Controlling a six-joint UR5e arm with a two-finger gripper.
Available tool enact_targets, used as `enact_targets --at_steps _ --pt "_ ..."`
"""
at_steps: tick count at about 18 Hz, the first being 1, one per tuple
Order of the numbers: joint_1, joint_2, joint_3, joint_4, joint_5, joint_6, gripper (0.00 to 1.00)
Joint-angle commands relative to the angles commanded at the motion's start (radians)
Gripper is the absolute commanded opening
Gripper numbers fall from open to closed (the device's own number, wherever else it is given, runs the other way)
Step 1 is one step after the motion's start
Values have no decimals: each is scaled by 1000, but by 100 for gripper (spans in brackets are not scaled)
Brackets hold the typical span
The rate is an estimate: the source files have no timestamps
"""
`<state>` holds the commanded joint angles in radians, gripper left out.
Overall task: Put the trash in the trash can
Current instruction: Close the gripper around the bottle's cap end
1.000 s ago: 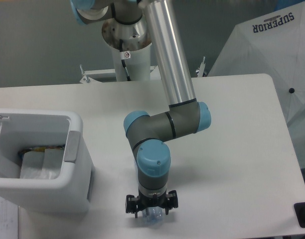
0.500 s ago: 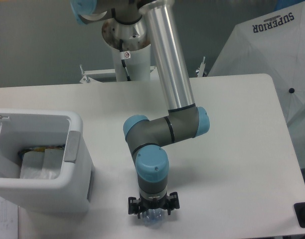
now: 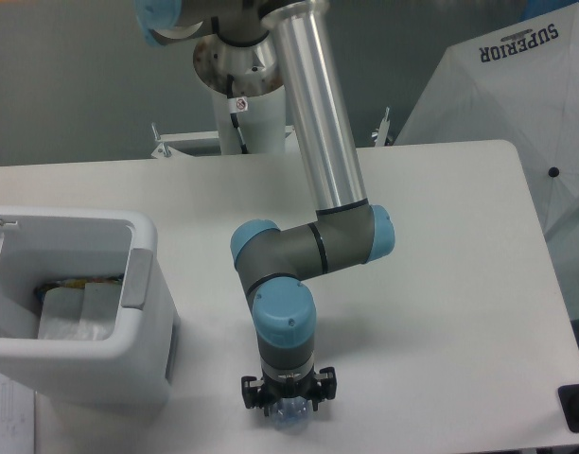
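The trash can (image 3: 81,312) sits at the left side of the white table (image 3: 441,284), a boxy white plastic bin with rounded corners and a thick rim, its open top facing up and a grey tab (image 3: 137,277) lying over the rim on the side toward the arm. Inside it, pale wrinkled plastic and something with a yellowish edge lie on the bottom. To the right of the trash can and nearer the table's front edge, the gripper (image 3: 288,409) points straight down from the arm's blue-capped wrist, close over the tabletop. Directly under it, a small clear bottle (image 3: 288,415) with a bluish tint shows as a rounded, glassy shape between the black fingers; most of it is hidden by the wrist above, so no label can be made out. The jaws stand on either side of the bottle, but from this high angle I cannot tell whether they are pinching it or merely straddling it. The bottle is well apart from the trash can.
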<state>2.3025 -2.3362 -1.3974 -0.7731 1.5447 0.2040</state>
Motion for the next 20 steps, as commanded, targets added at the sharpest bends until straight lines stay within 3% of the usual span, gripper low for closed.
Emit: enact_targets --at_steps 3,12,20 --pt "0 2 2 0 3 2 81" --pt "-2 6 0 -2 8 2 67" --pt "0 9 0 -3 8 3 63"
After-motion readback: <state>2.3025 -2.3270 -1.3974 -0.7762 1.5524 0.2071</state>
